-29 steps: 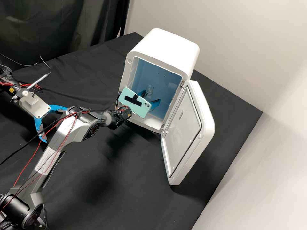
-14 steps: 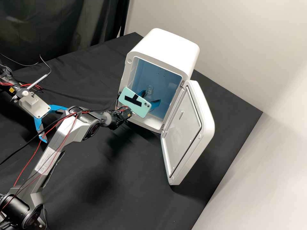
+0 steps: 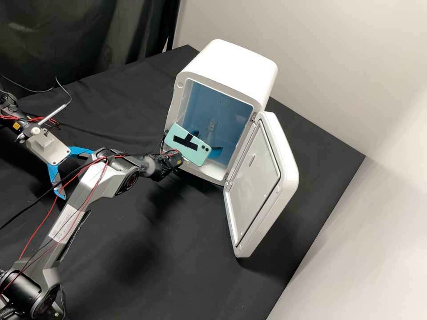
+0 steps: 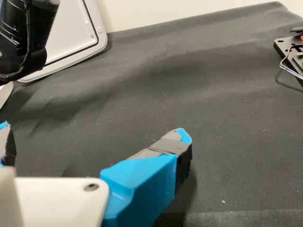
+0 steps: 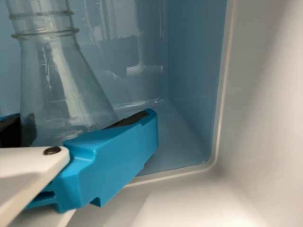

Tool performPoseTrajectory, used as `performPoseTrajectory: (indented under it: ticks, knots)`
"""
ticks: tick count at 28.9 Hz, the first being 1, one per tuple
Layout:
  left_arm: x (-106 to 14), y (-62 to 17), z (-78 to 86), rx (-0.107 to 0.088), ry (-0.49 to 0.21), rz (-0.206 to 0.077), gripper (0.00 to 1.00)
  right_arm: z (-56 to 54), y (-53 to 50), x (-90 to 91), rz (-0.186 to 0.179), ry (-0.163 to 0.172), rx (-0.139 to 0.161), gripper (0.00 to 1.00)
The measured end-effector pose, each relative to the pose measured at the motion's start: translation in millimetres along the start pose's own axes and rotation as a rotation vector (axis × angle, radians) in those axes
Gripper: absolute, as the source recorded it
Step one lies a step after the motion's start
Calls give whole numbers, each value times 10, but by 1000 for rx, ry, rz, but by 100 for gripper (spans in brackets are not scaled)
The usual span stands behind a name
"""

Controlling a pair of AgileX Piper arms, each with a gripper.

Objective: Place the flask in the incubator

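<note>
Change: over the last second the right gripper and the mint-green phone strapped behind it have dipped and levelled a little at the mouth of the incubator. The neck of the flask now sits slightly lower and looks fainter against the blue back wall.
Meaning: judging from that dip, the flask is being lowered toward the chamber floor. Set-down looks close, and release is not yet done.
Flask place: upright inside the blue chamber, about mid-depth. I cannot tell whether its base touches the floor.
Right grip: the blue fingers are drawn in against the lower cone of the glass, one on each side, holding it.
Left gripper: low over the bench at 9 o'clock in the high view, well apart from the incubator. Its fingers are spread wide with nothing between them.
Door: swung fully open, hanging out toward 4 o'clock from its hinge.
Next move, as I judge it: part the fingers only once the base is down. Then back out toward 8 o'clock, low enough to miss the neck and the door frame.
Surface: the bench is covered in matte black cloth, faintly rippled. The incubator stands at 1 o'clock from the bench's middle.
Room: a pale wall runs from 12 round to 4 o'clock, and a black curtain hangs at 11 o'clock.
</note>
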Motion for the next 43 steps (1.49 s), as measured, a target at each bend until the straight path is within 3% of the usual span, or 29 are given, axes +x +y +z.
performPoseTrajectory:
  ticks: [6, 11, 14, 21, 27, 43]
  knots:
    - [-30, 62, -66, 5, 15, 14, 100, 0, 0, 0, 0, 0, 0, 100]
    - [-125, 203, -221, 0, 62, 70, 100, 0, 0, 0, 0, 0, 0, 100]
    - [-155, 246, -253, -13, 71, 90, 100, 0, 0, 0, 0, 0, 0, 100]
    - [-163, 260, -232, 6, 50, 94, 100, 0, 0, 0, 0, 0, 0, 100]
    - [-163, 259, -238, 5, 53, 93, 100, 0, 0, 0, 0, 0, 0, 100]
    - [-215, 255, -515, -37, 167, 99, 100, 50, -56, 9, -12, -11, -2, 100]
